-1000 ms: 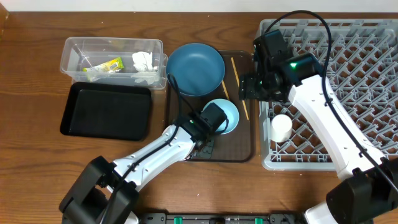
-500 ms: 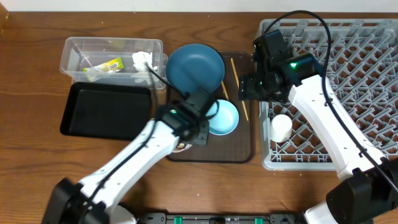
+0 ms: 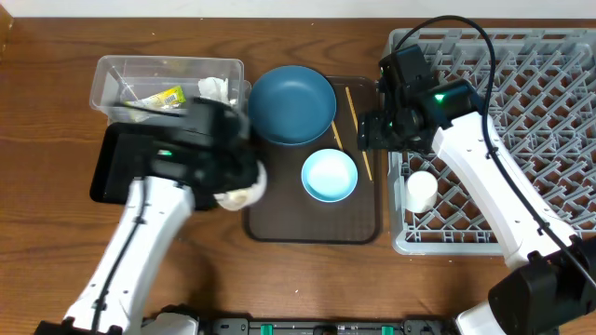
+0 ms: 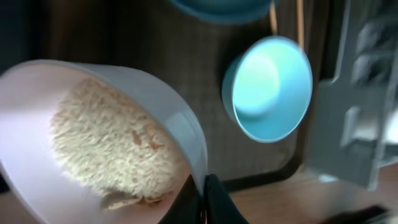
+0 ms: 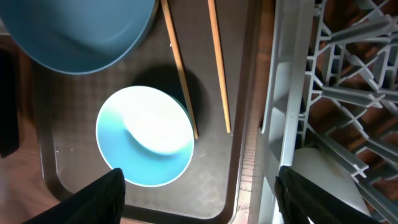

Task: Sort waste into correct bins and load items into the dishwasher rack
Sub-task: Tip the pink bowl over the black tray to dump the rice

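My left gripper [image 4: 202,199] is shut on the rim of the white bowl [image 4: 93,81], which holds a heap of white rice [image 4: 112,149]. In the overhead view this gripper [image 3: 244,179] holds the bowl [image 3: 237,197] over the right end of the black tray [image 3: 140,167], blurred by motion. The clear box [image 3: 168,70] holds the yellow wrapper [image 3: 160,96] and tissue [image 3: 214,90]. The dark blue plate [image 3: 291,102], light blue bowl [image 3: 329,175] and two chopsticks [image 3: 365,163] lie on the brown tray [image 3: 312,223]. My right gripper [image 3: 377,130] is open and empty above the chopsticks [image 5: 217,62], at the left edge of the grey rack [image 3: 540,112].
A small white cup [image 3: 420,191] lies in the rack's near-left corner, also visible in the right wrist view [image 5: 323,180]. The rack's left wall [image 5: 298,93] stands right beside the brown tray's edge [image 5: 239,168]. Bare wooden table surrounds the bins.
My left gripper has carried the white bowl of rice leftward off the brown tray to the black tray's right end, uncovering the light blue bowl. The right arm has not moved.
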`<state>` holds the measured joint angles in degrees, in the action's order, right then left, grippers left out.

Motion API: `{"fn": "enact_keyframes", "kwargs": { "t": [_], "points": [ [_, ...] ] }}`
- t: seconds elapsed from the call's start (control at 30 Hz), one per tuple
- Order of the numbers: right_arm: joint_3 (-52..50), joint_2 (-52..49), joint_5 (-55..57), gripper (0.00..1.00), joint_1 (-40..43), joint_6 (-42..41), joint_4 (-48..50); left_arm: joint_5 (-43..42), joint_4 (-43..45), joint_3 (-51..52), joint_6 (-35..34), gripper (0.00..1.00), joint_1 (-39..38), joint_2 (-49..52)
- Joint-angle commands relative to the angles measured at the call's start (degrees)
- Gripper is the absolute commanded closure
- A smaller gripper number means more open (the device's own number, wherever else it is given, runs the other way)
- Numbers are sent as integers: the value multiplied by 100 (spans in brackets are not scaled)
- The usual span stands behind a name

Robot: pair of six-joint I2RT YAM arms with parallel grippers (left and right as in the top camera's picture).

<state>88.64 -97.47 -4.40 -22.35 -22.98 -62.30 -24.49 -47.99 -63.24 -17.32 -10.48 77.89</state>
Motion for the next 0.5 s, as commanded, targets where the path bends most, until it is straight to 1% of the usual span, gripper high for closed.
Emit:
{"fn": "enact_keyframes", "kwargs": {
  "t": [0.0,0.1,0.23,0.37,0.47],
  "points": [
    [-37,-37,55,25,15,101,-11,-1172,-17,-107,640,94,914,-74],
    [-37,-37,55,25,15,101,-11,-1596,-13,-107,892,94,1742,-74],
    [-37,-37,55,25,15,98,-4,-1976,-4,-107,1141,94,2522,-72],
    [-37,-37,55,25,15,98,11,-2326,151,-107,1292,94,3121,44],
    [-37,-37,55,25,15,98,15,-2813,391,-107,1307,94,3451,321]
  ]
}}
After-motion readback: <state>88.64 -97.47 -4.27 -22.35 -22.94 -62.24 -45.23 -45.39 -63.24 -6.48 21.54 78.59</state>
